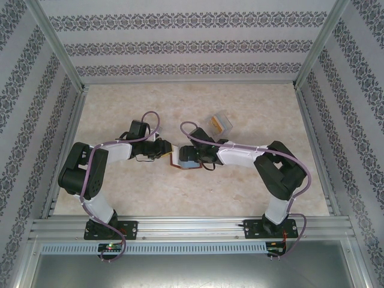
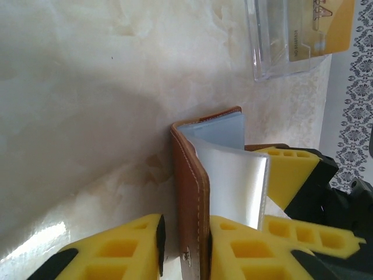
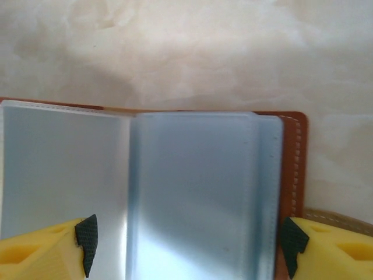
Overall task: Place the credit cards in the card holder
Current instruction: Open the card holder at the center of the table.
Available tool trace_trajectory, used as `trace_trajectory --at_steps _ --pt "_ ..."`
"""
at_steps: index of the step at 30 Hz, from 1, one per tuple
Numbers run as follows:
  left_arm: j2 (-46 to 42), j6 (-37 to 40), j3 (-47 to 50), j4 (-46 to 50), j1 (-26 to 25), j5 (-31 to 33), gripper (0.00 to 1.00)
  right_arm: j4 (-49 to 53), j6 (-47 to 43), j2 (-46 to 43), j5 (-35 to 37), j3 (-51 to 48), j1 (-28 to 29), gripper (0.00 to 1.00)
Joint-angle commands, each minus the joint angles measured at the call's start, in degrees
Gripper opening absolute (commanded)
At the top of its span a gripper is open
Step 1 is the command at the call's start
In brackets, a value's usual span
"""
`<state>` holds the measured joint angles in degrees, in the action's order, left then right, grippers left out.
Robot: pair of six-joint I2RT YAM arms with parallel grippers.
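Note:
The card holder [image 1: 176,163] lies open at the table's middle, between both arms. In the left wrist view its brown leather flap [image 2: 189,192] stands on edge between the fingers of my left gripper [image 2: 185,230]. The right pad touches the flap and a narrow gap separates the left pad from it. My left gripper [image 1: 162,150] reaches in from the left. My right gripper [image 3: 187,245] hovers wide open over the blue-grey plastic sleeves [image 3: 198,192], one finger on each side. An orange credit card [image 2: 326,29] sits inside the clear plastic box [image 1: 220,123].
The clear plastic box [image 2: 274,41] stands behind and right of the card holder. Patterned walls [image 1: 192,45] and metal rails [image 1: 192,228] enclose the marble-look tabletop [image 1: 120,114]. My right gripper's yellow finger [image 2: 291,169] is close beside the left gripper.

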<state>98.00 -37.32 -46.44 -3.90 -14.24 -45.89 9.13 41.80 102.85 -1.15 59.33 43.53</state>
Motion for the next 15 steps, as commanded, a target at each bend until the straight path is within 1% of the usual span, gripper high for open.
trace_trajectory --at_steps 1,3,4,5,6,8,9,11,13,15 --pt "0.06 -1.98 -0.27 -2.84 0.43 -1.03 0.35 5.9 -2.64 1.75 1.33 3.78 1.81 0.88" --pt "-0.5 -3.31 0.86 -5.05 0.94 -0.98 0.63 10.98 -4.51 3.23 5.07 6.91 2.97 0.96" --pt "-0.66 -3.58 1.08 -5.49 1.22 -1.04 0.69 13.14 -5.32 3.94 7.04 8.29 3.58 0.98" --pt "-0.83 -3.9 1.25 -5.83 1.46 -1.11 0.74 15.02 -6.19 4.86 9.15 9.62 4.27 0.98" --pt "-0.95 -4.0 1.33 -5.93 1.75 -1.23 0.78 16.16 -7.04 5.65 10.04 10.53 4.82 0.98" --pt "-1.43 -4.37 1.69 -6.27 2.14 -1.04 0.85 16.56 -7.91 6.59 9.54 11.53 5.63 0.98" --pt "-1.49 -4.35 1.95 -6.41 2.26 -0.83 0.88 16.45 -8.21 6.89 9.01 11.8 5.97 0.98" --pt "-1.09 -4.17 1.86 -6.34 2.37 -0.83 0.89 16.36 -8.43 7.48 9.3 12.19 6.47 0.98" --pt "-0.29 -4.02 1.59 -5.83 2.47 -0.79 0.89 16.45 -8.58 7.88 9.91 12.52 6.74 0.98" --pt "0.08 -2.72 1.46 -4.16 2.5 0.91 0.86 16.45 -8.58 7.96 10.1 12.73 6.88 0.98"
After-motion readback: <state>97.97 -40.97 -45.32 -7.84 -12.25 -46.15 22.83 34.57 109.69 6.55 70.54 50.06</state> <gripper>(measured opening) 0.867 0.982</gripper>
